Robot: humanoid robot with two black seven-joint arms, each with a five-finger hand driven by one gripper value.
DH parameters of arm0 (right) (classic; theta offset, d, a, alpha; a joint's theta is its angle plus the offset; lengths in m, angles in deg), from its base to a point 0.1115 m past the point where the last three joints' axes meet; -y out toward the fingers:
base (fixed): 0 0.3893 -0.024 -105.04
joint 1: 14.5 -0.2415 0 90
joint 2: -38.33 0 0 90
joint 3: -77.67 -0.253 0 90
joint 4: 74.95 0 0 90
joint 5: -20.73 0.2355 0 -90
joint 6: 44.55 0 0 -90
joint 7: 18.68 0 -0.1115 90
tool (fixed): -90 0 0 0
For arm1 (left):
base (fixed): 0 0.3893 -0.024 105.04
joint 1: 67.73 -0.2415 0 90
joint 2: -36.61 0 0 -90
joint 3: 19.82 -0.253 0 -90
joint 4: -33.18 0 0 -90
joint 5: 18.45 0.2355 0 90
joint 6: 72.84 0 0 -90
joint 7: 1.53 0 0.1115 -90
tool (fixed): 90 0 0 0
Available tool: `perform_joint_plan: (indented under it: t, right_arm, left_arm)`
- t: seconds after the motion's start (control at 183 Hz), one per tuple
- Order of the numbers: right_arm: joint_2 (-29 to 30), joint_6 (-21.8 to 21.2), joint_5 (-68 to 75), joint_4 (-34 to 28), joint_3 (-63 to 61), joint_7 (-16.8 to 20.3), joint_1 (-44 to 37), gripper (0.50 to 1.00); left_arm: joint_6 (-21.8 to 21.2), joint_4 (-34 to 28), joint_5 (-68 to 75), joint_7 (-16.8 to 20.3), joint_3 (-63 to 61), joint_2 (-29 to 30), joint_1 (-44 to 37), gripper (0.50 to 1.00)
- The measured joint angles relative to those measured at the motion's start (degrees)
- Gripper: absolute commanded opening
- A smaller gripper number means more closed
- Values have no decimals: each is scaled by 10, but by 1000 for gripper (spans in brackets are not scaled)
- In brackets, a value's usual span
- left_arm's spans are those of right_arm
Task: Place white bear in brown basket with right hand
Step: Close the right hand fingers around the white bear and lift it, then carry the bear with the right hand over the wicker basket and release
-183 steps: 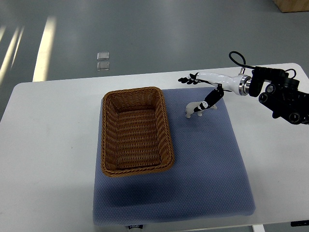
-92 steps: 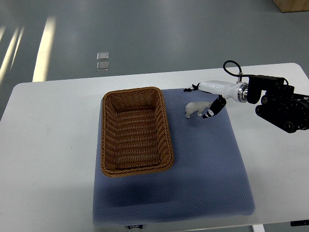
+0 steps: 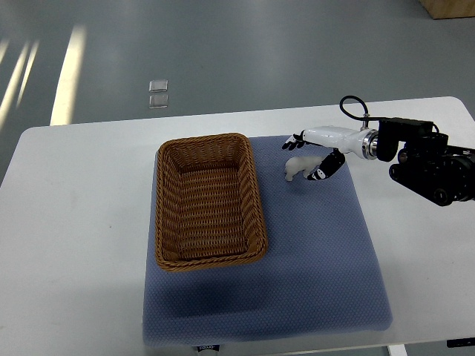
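Top view: white-and-black robot right hand, fingers spread about the small white bear figurine, not visibly clamped. Bear stands on the blue padded mat, between fingers and thumb, long axis pointing leftward toward the brown woven rectangular basket. Left hand absent.

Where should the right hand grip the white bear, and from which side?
Grip the white bear across its torso, coming from the right, where the right hand already brackets it. It stands on the blue mat, head toward the brown basket, rump toward the hand.
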Motion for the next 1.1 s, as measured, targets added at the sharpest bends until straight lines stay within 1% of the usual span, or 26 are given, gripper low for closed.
perform_joint_plan:
  t: [0.131, 0.164, 0.191, 0.251, 0.267, 0.316, 0.382, 0.452, 0.491, 0.54, 0.578, 0.589, 0.621, 0.671, 0.681, 0.932, 1.101]
  right_arm:
    - [1, 1, 0, 0, 6, 0, 0, 766]
    - [1, 1, 0, 0, 8, 0, -1, 754]
    - [1, 1, 0, 0, 11, 0, -3, 729]
    - [1, 1, 0, 0, 15, 0, -6, 709]
    - [1, 1, 0, 0, 15, 0, -6, 697]
    - [1, 1, 0, 0, 17, 1, -7, 688]
    - [1, 1, 0, 0, 17, 1, -7, 656]
    - [1, 1, -1, 1, 18, 1, -8, 641]
    - [1, 1, -2, 1, 19, 1, -8, 619]
    - [1, 2, -5, 1, 22, 1, -8, 611]
    - [1, 2, -6, 1, 24, 1, -9, 590]
    - [1, 2, -7, 1, 24, 1, -9, 572]
    - [1, 4, -8, 2, 25, 1, -9, 543]
    - [1, 7, -10, 2, 26, 3, -9, 519]
    - [1, 8, -10, 2, 26, 4, -9, 500]
    - [0, 40, -12, 2, 35, 8, -11, 500]
    - [-3, 52, -12, -1, 35, 8, -38, 500]
  left_arm:
    - [0, 0, 0, 0, 0, 0, 0, 1000]
    - [0, 0, 0, 0, 0, 0, 0, 1000]
    - [0, 0, 0, 0, 0, 0, 0, 1000]
    - [0, 0, -1, 0, 0, 0, 0, 1000]
    - [0, 0, -1, 0, 0, 0, 0, 1000]
    - [0, 0, -1, 0, 0, 0, 0, 1000]
    - [0, 0, -1, 0, 0, 0, 0, 1000]
    - [0, 0, -1, 0, 0, 0, 0, 1000]
    - [0, 0, -1, 0, 0, 0, 0, 1000]
    - [0, 0, -1, 0, 0, 0, 0, 1000]
    - [0, 0, -1, 0, 0, 0, 0, 1000]
    - [0, 0, -1, 0, 0, 0, 0, 1000]
    - [0, 0, -1, 0, 0, 0, 0, 1000]
    - [0, 0, -1, 0, 0, 0, 0, 1000]
    - [0, 0, -1, 0, 0, 0, 0, 1000]
    - [0, 0, 0, 0, 0, 0, 0, 1000]
    - [0, 0, 0, 0, 1, 0, 0, 1000]
